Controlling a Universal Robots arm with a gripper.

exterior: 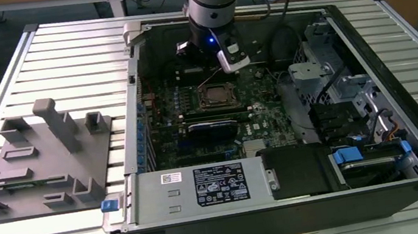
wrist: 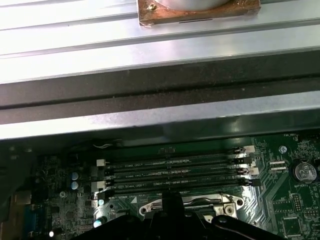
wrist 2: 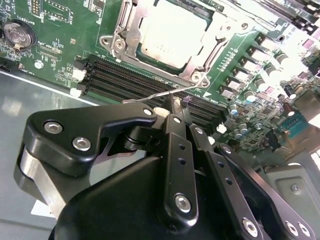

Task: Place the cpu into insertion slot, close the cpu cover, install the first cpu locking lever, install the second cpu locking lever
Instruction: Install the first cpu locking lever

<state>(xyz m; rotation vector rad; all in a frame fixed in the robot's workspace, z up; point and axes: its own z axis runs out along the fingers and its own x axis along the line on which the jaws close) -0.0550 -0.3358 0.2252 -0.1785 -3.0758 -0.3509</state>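
The slatted aluminium table [exterior: 60, 52] carries an open black desktop computer case [exterior: 289, 219] lying on its side, with a grey moulded parts fixture [exterior: 43, 158] beside it at the exterior view's left. Inside the case the green motherboard [wrist 2: 90, 35] lies flat, with 4 long black memory slots [wrist 2: 125, 80] running just beside the square, silver-rimmed insertion slot [exterior: 217, 95]. The black 2-finger gripper [wrist 2: 172, 102] hangs over the memory slots near the socket's edge. Its fingers are pressed together at the tip, and the tip meets the thin silvery wire locking lever [wrist 2: 150, 96]. Whether the wire is nipped between the fingers or only pressed from one side cannot be told. The thin square silvery cpu cover [wrist 2: 126, 31] appears folded down, framing the small pale silvery-beige cpu [wrist 2: 172, 32], which sits in the insertion slot. The lever stands raised off the board and is judged not yet latched. The state of the other lever cannot be told. Handling judgement: the lever is light, smooth and springy, stiff along its length, and likely to slip off hard fingertips. The best hold is near its hooked free end, away from the pivot. The cpu is light, rigid and fragile underneath. The cover is thin sheet metal and bends easily.
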